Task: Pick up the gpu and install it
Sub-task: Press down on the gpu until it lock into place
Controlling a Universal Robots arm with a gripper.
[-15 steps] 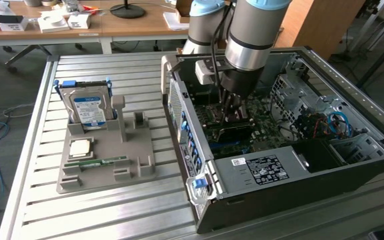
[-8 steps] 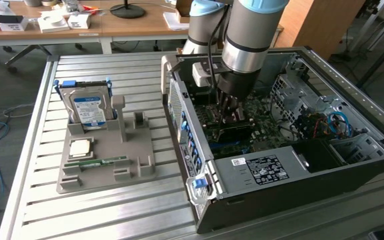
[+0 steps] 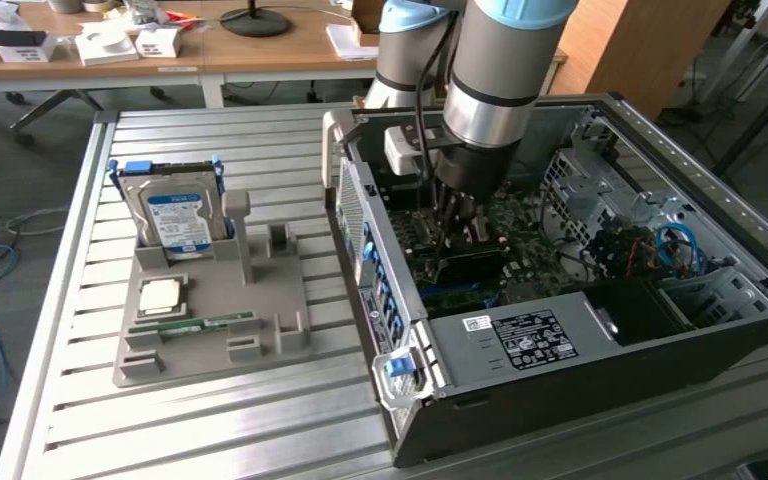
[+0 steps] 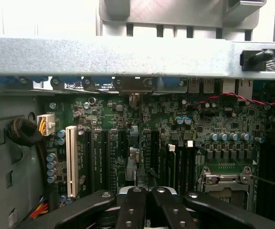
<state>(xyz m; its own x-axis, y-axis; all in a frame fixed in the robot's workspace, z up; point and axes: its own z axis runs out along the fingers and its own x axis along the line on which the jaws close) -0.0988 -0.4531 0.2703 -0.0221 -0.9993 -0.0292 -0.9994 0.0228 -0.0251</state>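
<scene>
With my black fingers (image 3: 464, 228) pressed together at centre frame, I seat the dark flat gpu card (image 3: 468, 262) in the open black computer case (image 3: 584, 345), so installing likely needs firm downward pressure.

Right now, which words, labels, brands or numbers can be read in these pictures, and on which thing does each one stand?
Nothing can be read letter for letter.
Hard drive: blue and white label, print too small.
Computer case: white sticker and grey panel label, print blurred.
Motherboard: white lettering between the slots, too small to read.
</scene>
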